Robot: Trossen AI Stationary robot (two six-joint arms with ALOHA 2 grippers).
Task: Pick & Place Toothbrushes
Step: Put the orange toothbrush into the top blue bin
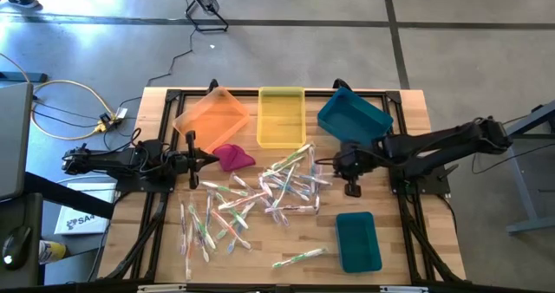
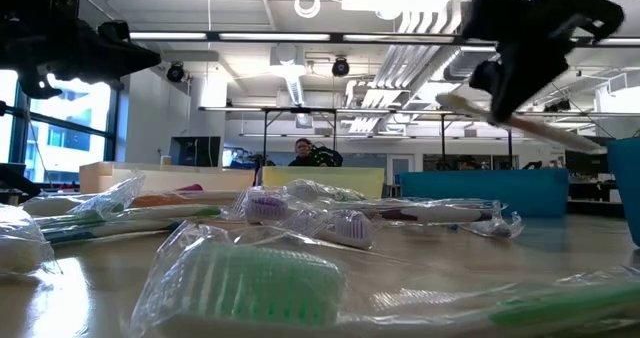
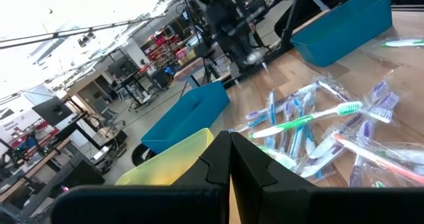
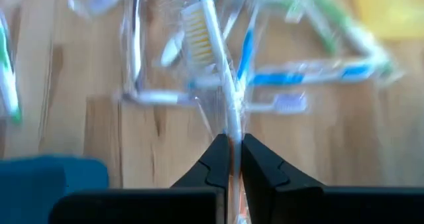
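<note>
I have the right gripper (image 4: 231,159) pinched shut on one wrapped toothbrush (image 4: 215,65), and I read it as lifted: in the low view it hangs clear above the heap. The fingers clamp the brush near its middle; the front part runs straight out ahead of them, bristle head farthest from the wrist. Seen from above, the gripper (image 1: 353,187) sits just right of the pile (image 1: 277,189) of loose toothbrushes in the middle of the table.

What the next move turns on, as I judge it, is which bin gets this brush. The tilted teal bin (image 1: 353,117) lies behind the pile on the right arm's side, and the flat teal bin (image 1: 358,241) lies in front of the pile on the same side; both are near this gripper. The yellow bin (image 1: 281,116) stands straight behind the pile, the orange bin (image 1: 212,118) behind it to the left.

The left gripper (image 1: 211,160) waits closed and empty just left of the pile, well above the magenta cloth (image 1: 232,157).
</note>
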